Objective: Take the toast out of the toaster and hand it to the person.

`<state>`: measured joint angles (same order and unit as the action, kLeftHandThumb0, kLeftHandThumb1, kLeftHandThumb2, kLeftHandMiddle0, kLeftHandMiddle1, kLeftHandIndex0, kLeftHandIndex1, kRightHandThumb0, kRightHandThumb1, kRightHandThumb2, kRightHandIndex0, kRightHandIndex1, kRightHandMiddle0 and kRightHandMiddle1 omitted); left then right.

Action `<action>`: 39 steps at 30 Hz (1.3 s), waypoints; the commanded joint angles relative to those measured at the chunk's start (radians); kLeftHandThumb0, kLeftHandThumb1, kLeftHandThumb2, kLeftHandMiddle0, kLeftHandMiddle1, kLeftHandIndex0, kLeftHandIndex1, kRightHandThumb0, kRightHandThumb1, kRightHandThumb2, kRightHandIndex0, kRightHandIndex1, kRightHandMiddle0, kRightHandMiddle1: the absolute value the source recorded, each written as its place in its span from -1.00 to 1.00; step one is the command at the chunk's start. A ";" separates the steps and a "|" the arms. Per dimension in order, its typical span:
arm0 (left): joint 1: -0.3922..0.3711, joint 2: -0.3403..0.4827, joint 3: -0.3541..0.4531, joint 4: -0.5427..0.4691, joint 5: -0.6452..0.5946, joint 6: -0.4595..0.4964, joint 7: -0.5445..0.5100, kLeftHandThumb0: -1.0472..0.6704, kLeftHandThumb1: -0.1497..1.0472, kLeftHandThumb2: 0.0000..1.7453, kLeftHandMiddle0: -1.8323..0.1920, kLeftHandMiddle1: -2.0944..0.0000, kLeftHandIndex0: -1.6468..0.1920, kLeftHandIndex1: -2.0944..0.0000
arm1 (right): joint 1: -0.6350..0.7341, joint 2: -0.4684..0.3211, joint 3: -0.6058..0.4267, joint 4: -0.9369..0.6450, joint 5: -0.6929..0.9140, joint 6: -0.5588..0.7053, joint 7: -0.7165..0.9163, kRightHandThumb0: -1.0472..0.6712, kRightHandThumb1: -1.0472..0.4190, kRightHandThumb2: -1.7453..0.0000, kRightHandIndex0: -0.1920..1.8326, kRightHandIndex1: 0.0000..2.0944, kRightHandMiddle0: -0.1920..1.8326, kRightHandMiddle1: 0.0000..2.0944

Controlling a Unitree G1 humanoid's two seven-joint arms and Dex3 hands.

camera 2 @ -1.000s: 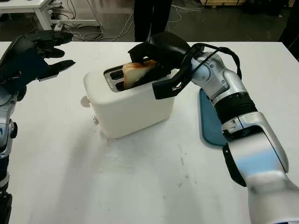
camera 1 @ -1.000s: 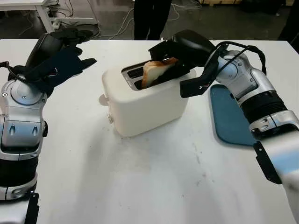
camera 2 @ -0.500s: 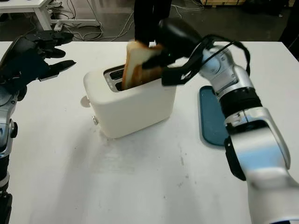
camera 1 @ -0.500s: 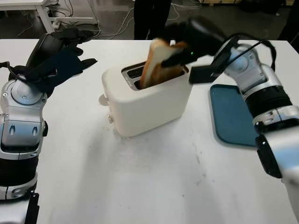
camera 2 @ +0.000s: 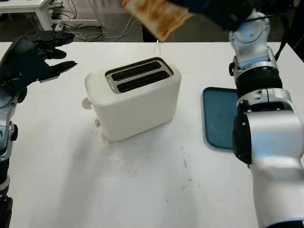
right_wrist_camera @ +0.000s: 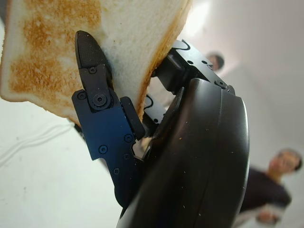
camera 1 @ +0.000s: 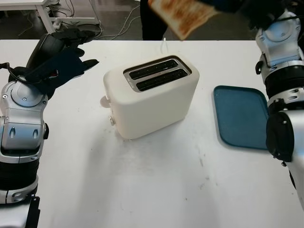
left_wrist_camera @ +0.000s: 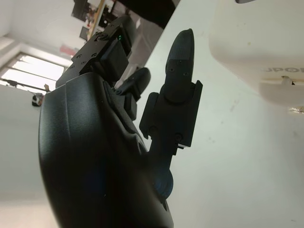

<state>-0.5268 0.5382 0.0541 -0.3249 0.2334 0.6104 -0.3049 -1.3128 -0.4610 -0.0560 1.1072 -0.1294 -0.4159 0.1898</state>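
The toaster [camera 1: 152, 97] is cream with dark slots. Right of it lies a teal tray [camera 1: 240, 116]. The toast [right_wrist_camera: 71, 47] is white, mottled golden-brown, gripped by a black right robot hand [right_wrist_camera: 142, 118]. The worktop [camera 1: 156, 185] is white.

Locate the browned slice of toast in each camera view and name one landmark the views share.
Left eye view: browned slice of toast at the top edge, above the white toaster, held by the right hand.
Right eye view: top edge, left of centre.
Left wrist view: the left hand and a toaster corner.
Right wrist view: toast pinched between black fingers.
Shared landmark: the toaster.

Lab, floor cables [camera 1: 85, 21], white table [camera 1: 156, 180]
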 commanded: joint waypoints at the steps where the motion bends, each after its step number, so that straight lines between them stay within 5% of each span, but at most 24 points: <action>1: 0.012 -0.005 0.002 -0.012 0.005 0.018 0.013 -0.19 0.79 -0.82 0.58 0.26 0.20 0.98 | -0.015 0.003 -0.014 0.013 0.013 0.043 -0.043 -0.38 -0.83 0.71 0.27 0.67 0.05 0.67; 22: 0.011 0.004 -0.007 -0.010 0.016 0.028 0.005 -0.22 0.79 -0.82 0.57 0.29 0.20 0.98 | 0.068 0.051 -0.012 0.199 -0.052 0.204 -0.414 -0.01 -0.83 0.62 0.04 0.67 -0.25 0.67; 39: 0.018 0.002 0.000 -0.003 0.009 0.008 0.010 -0.23 0.79 -0.82 0.55 0.31 0.20 0.98 | 0.139 0.078 -0.002 0.222 -0.070 0.220 -0.438 0.08 -0.83 0.65 -0.06 0.67 -0.40 0.65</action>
<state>-0.5248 0.5422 0.0509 -0.3262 0.2417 0.6271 -0.3042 -1.1826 -0.3866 -0.0566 1.3262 -0.1923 -0.2046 -0.2373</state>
